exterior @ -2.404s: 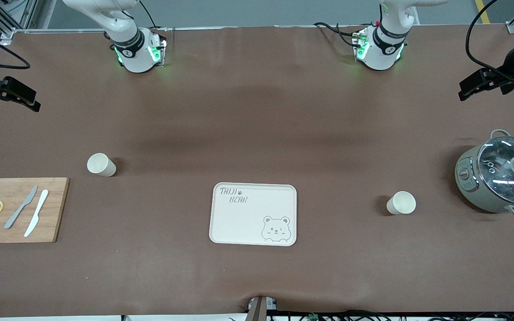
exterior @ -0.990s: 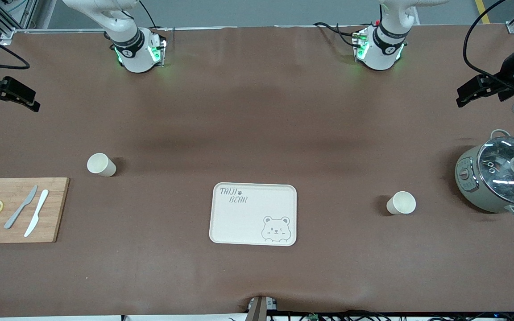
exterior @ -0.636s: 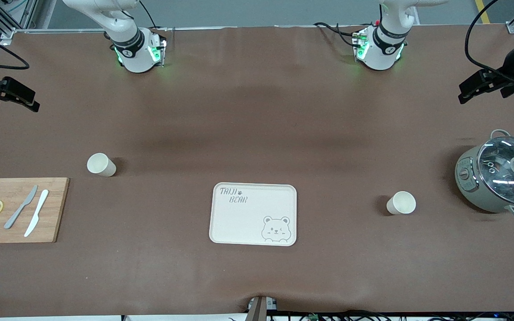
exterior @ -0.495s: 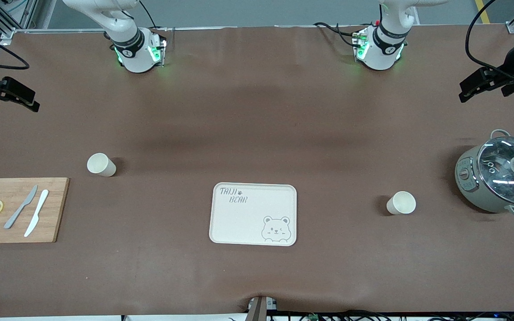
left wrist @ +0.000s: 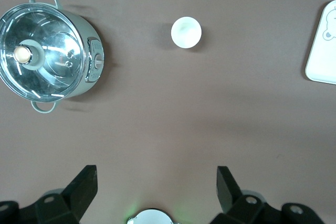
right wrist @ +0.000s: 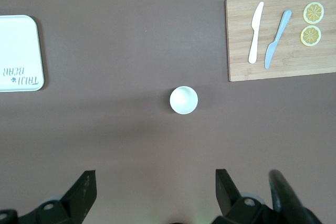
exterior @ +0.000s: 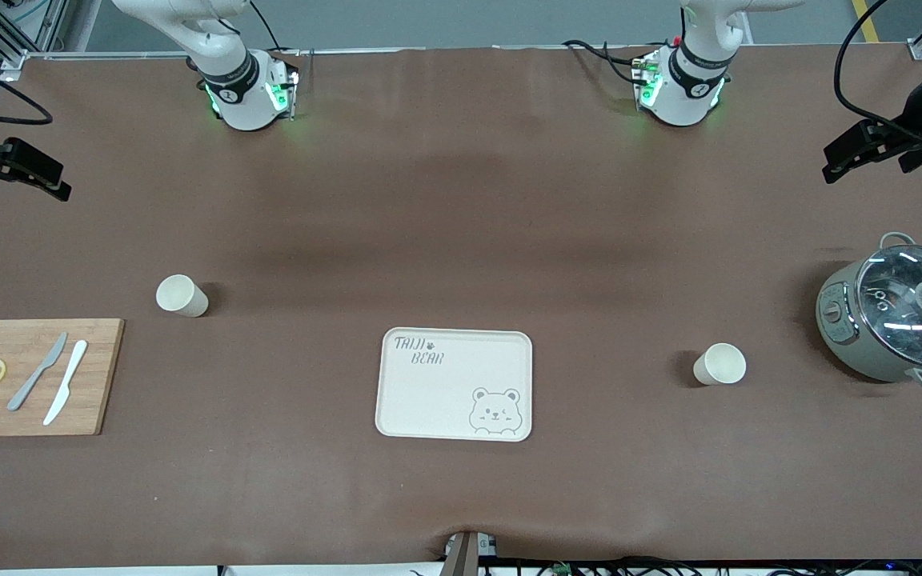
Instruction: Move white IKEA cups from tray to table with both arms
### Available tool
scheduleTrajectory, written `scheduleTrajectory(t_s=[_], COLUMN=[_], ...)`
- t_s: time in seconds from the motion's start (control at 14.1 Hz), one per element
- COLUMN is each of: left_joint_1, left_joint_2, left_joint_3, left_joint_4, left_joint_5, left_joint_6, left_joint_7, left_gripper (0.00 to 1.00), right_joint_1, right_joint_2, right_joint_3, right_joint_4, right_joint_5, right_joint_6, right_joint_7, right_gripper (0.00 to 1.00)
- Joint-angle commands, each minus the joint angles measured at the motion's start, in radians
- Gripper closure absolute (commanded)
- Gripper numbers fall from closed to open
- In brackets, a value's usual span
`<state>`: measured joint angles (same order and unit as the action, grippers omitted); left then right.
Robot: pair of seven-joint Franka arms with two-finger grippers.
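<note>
Since the earlier frames only the left gripper (exterior: 849, 156) has shifted slightly, high over the table (exterior: 461, 200) at the left arm's end; cups and tray lie as before. The pot (exterior: 897, 320) sits below it there. The tray (exterior: 454, 384) lies mid-table. One cup (exterior: 719, 364) stands upright between tray and pot; the other cup (exterior: 182, 295) stands near the cutting board (exterior: 33, 376). The right gripper (exterior: 25, 172) hangs over the right arm's end. Both jaws are wide apart, holding nothing.
</note>
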<state>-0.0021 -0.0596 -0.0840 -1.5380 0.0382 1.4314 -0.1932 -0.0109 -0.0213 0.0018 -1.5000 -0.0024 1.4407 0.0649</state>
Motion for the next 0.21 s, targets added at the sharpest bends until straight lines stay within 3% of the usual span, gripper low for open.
scheduleTrajectory(t_s=[0.0,0.14], left_joint_1=[0.002,-0.001], left_joint_2=[0.014,0.026], left_joint_3=[-0.008,-0.008], left_joint_4=[0.030,0.035], left_joint_5=[-0.001,0.000], left_joint_6=[0.006,0.006], left_joint_7=[0.008,0.006], left_gripper=[0.00,0.00], right_joint_1=[-0.011,-0.011], right_joint_2=[-0.006,-0.006], right_joint_3=[0.009,0.009], right_joint_4=[0.006,0.006], right_joint_5=[-0.018,-0.018], right_joint_6=[-0.008,-0.008], right_joint_7=[0.009,0.009], right_gripper=[0.00,0.00])
